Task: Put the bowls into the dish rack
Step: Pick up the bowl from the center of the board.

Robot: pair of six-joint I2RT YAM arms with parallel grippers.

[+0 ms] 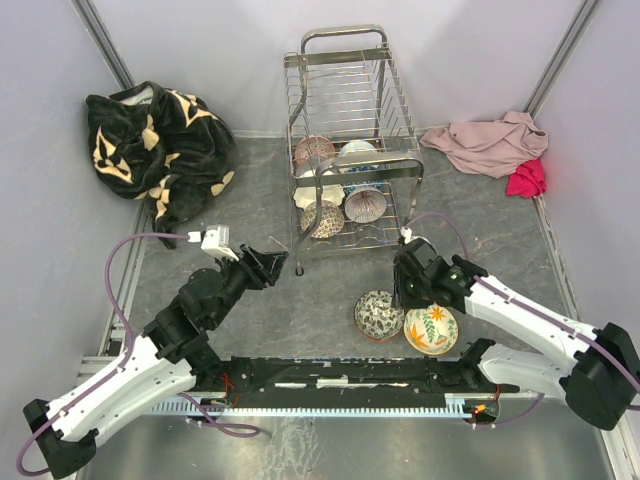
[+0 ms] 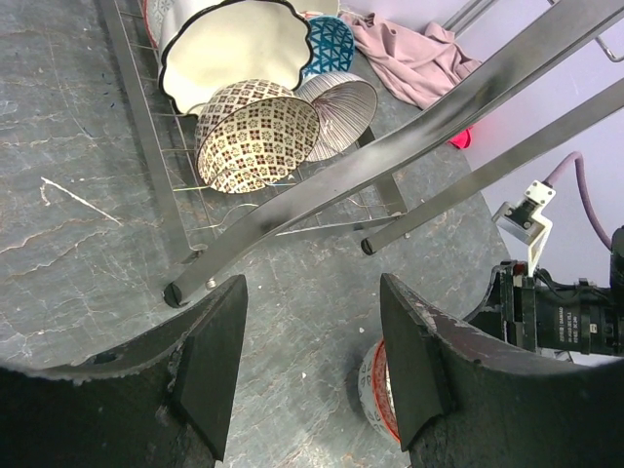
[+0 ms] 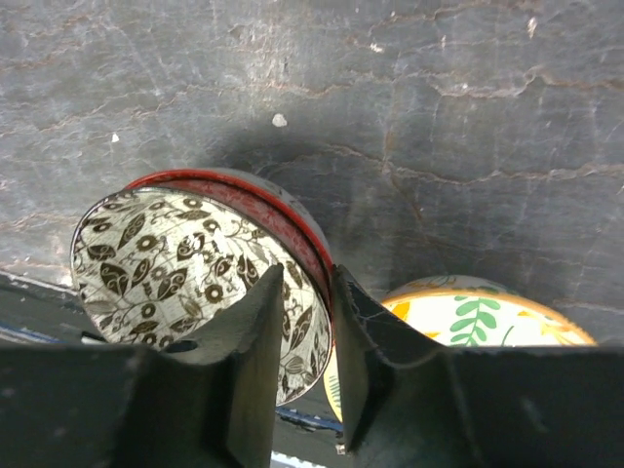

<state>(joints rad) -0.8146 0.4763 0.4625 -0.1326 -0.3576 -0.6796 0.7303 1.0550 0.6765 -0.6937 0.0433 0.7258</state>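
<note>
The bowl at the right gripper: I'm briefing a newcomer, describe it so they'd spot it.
In front of the dish rack, three bowls sit on the grey table, two of them stacked. It is the top one on the left, the dark leaf-print bowl with a dark rim, stacked in a red-rimmed bowl beside a cream bowl painted with green and orange leaves.

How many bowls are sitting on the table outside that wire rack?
3. A dark-rimmed, brown leaf-patterned bowl, stacked in a red-rimmed one, has its rim straddled by the right gripper; a yellow bowl with green leaves sits beside it. Others could be hidden.
</note>
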